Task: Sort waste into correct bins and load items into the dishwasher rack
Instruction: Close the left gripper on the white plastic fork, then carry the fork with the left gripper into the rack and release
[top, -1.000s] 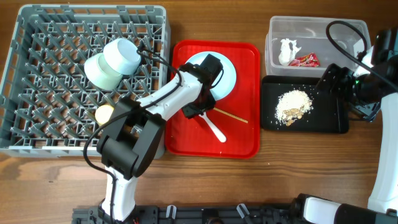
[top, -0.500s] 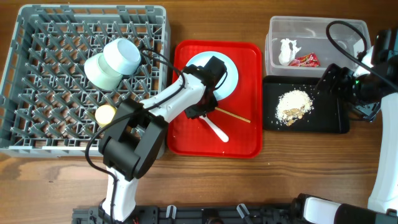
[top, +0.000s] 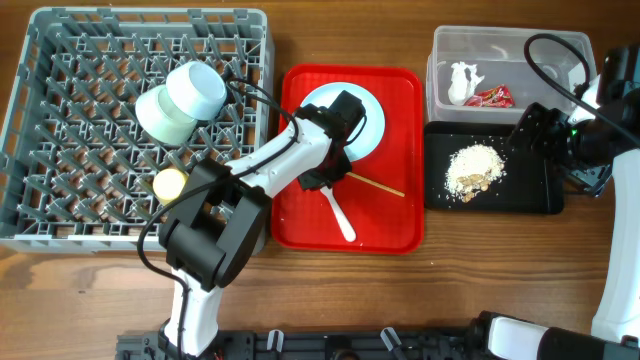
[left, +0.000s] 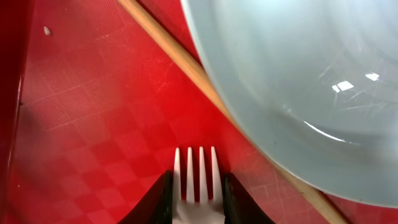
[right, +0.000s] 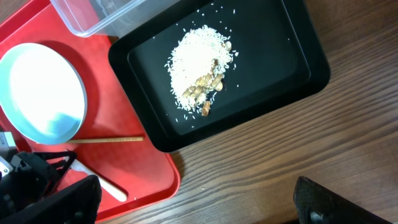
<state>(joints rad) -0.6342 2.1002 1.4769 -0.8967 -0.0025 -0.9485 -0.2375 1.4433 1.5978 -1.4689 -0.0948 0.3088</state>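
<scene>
Since a second ago the white plastic fork (top: 340, 215) has swung, its handle end now lying closer to the near edge of the worktop (top: 470, 290), while its tines have stayed under the left claw (left: 196, 193).

By the far left corner sits the grey dishwasher rack (top: 80, 190). The red serving tray (top: 390, 225) lies just beside it, around the middle of the worktop. Toward the right edge lies the shallow black tray (top: 530, 185), and the clear plastic tub (top: 545, 55) stands just beyond it in the far right corner.

A pale round plate (top: 368, 115) rests on the far part of the red tray, partly hidden by the left arm. The light green bowl (top: 155, 115) and pale blue bowl (top: 197, 90) lie tipped on their sides in the rack, touching each other. The small yellow cup (top: 168, 184) sits nearer the rack's near side.

Beige food crumbs (top: 472, 170) make a heap in the black tray. The fork lies on the red tray, and the left claw has its fingers pressed against both sides of the fork's head, grasping it. A wooden chopstick (top: 380, 187) lies slantwise on the tray, meeting the plate's rim.

Over bare wood near the black tray, the right claw (right: 193, 205) is spread wide and holds nothing.

A crumpled white tissue (top: 463, 82) and a red snack wrapper (top: 490, 97) lie together in the tub.
</scene>
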